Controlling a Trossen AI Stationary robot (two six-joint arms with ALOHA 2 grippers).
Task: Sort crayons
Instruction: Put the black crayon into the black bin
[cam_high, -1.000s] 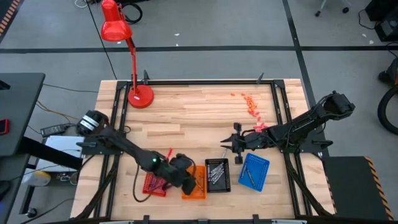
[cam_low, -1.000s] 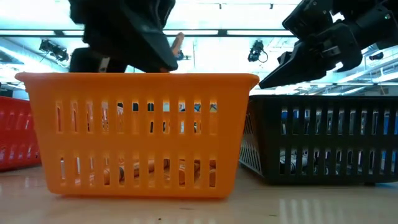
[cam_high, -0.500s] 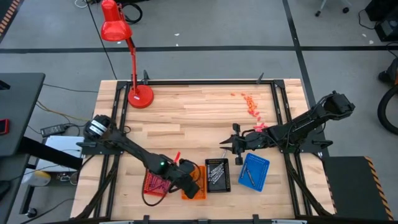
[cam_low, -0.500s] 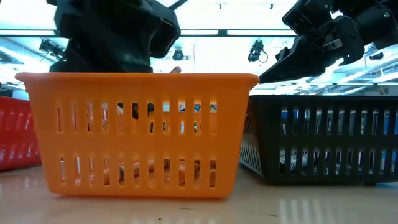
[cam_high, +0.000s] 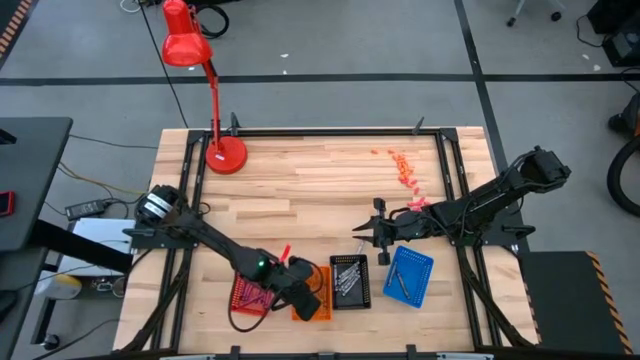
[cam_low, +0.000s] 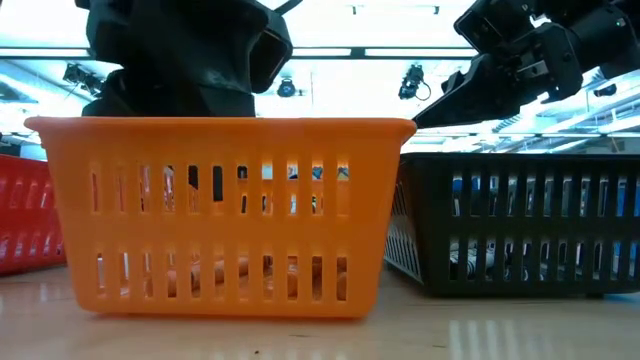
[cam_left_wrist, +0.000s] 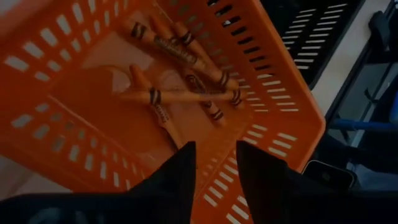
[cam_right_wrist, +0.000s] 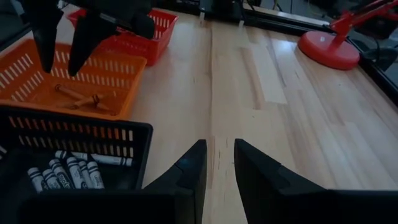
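Note:
My left gripper (cam_left_wrist: 214, 152) hangs open just above the orange tray (cam_high: 318, 305), fingers pointing down into it, nothing between them. Several orange-brown crayons (cam_left_wrist: 171, 93) lie loose and crossed on that tray's floor. The black tray (cam_high: 350, 281) beside it holds grey-white crayons (cam_right_wrist: 68, 171). The blue tray (cam_high: 408, 277) holds a few sticks, and the red tray (cam_high: 248, 296) lies partly under my left arm. My right gripper (cam_high: 366, 232) waits open and empty above bare table, on the far side of the black tray.
The trays stand in a row along the table's near edge. A red desk lamp (cam_high: 225, 152) stands at the far left corner. Small pink-orange bits (cam_high: 404, 172) lie scattered at the far right. Bare wood stretches across the table's middle.
My left gripper has moved down and toward the near edge, onto the orange tray. The orange-brown crayon that stuck up from it above the tray's rim sank to the rim and is now out of sight there. My right arm has kept still.

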